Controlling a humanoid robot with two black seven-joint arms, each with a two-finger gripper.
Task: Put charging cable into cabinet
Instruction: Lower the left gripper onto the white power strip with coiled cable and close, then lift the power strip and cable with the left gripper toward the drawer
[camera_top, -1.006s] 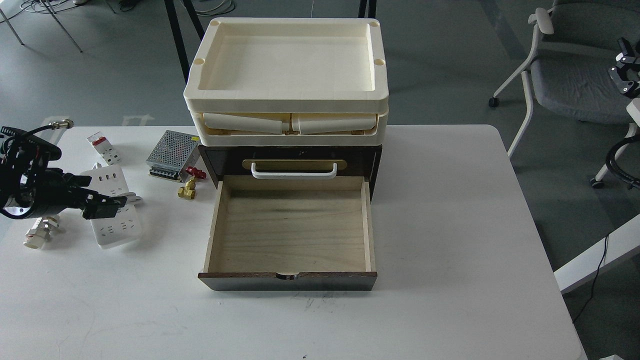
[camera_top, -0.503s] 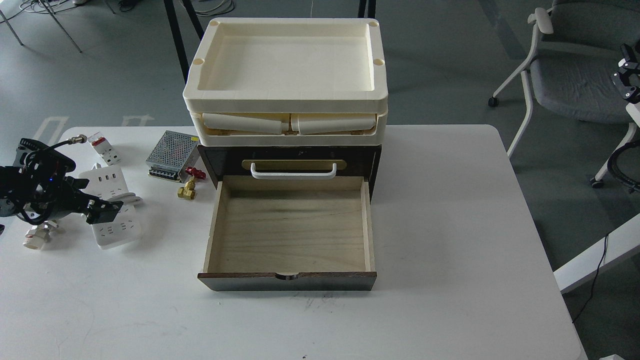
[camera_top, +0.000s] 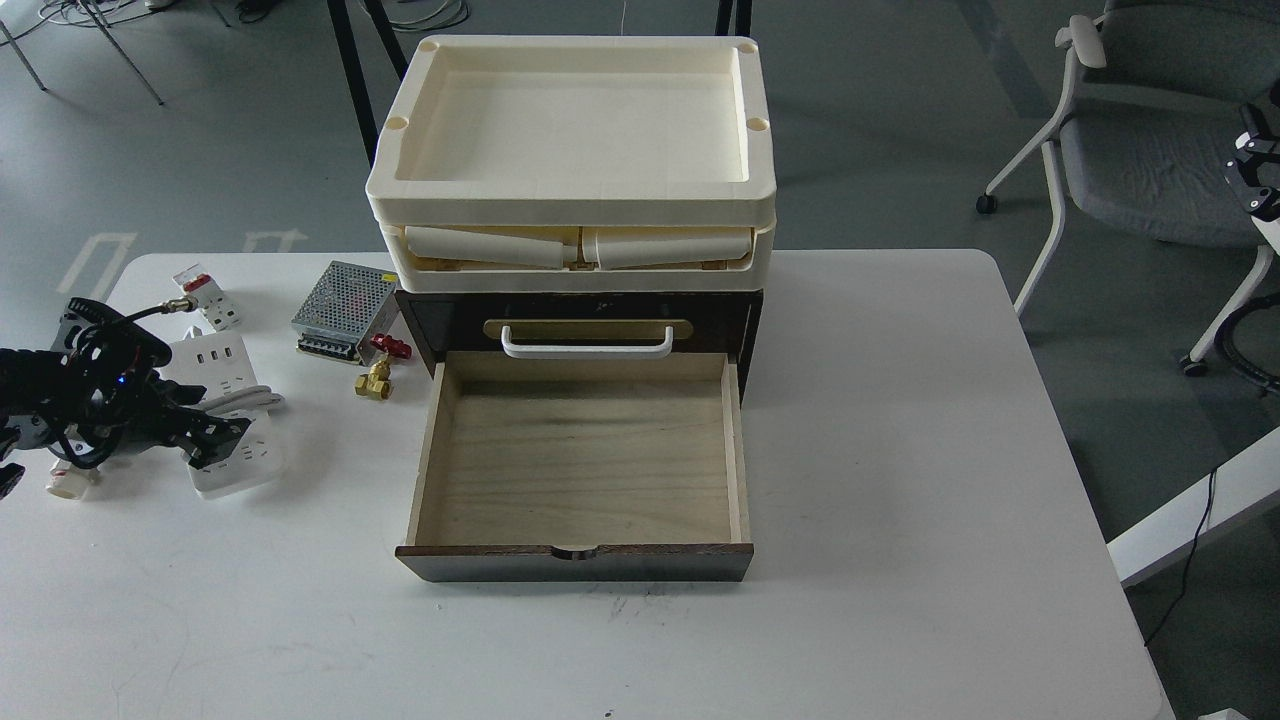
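Head view: fingers (camera_top: 222, 437) over charging cable (camera_top: 228, 408)

The left arm (camera_top: 60, 390) enters from the left edge and reaches rightward, low and roughly level, with cables looped over its black wrist. Its left gripper (camera_top: 222, 437) points right, the dark fingers seen too close together to tell whether they are parted. The right gripper (camera_top: 1255, 170) shows only partly at the right edge, held high, its state unclear.
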